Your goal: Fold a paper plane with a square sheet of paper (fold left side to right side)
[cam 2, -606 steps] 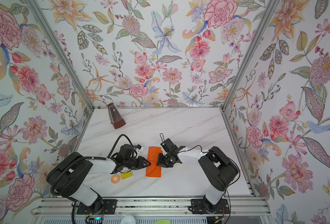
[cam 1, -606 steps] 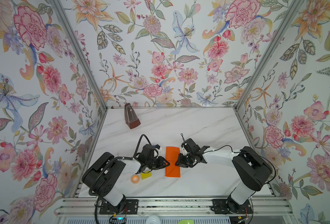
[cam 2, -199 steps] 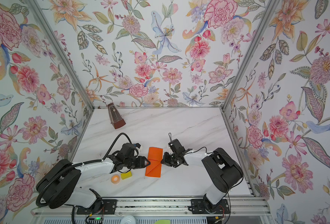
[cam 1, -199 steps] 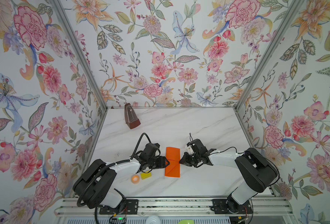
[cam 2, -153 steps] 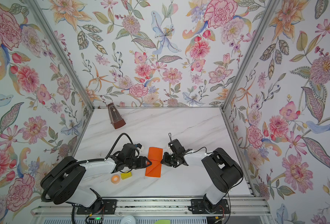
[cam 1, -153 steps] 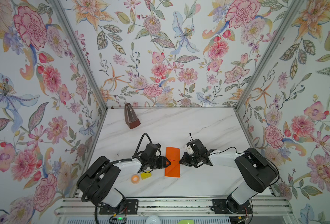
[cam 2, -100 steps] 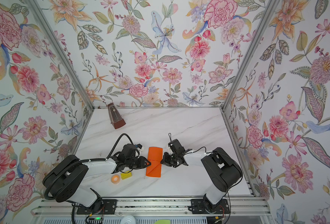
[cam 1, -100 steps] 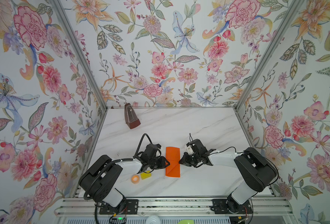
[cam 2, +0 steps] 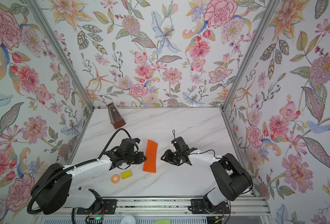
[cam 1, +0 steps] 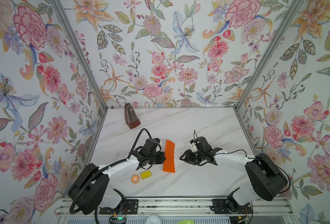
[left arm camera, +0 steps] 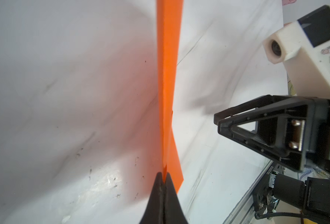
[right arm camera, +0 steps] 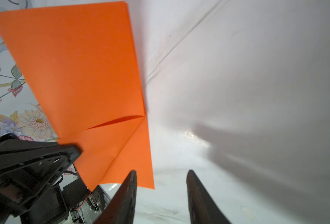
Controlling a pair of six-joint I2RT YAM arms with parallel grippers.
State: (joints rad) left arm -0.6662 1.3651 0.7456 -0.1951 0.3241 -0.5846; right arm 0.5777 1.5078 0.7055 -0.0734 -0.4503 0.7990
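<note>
Legible text: none | aluminium frame rail [left arm camera: 254,187]: one short line of printed characters, seen from the left wrist, too small and tilted to make out | brands, numbers, signs: none readable

On the marble table [cam 1: 199,126]: brown metronome [cam 1: 130,118] at the back, orange tape ring [cam 1: 135,178] just beside yellow block [cam 1: 145,174]

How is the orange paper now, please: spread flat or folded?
Folded: the orange paper is a narrow doubled strip, its layers pinched in the shut left gripper.
</note>
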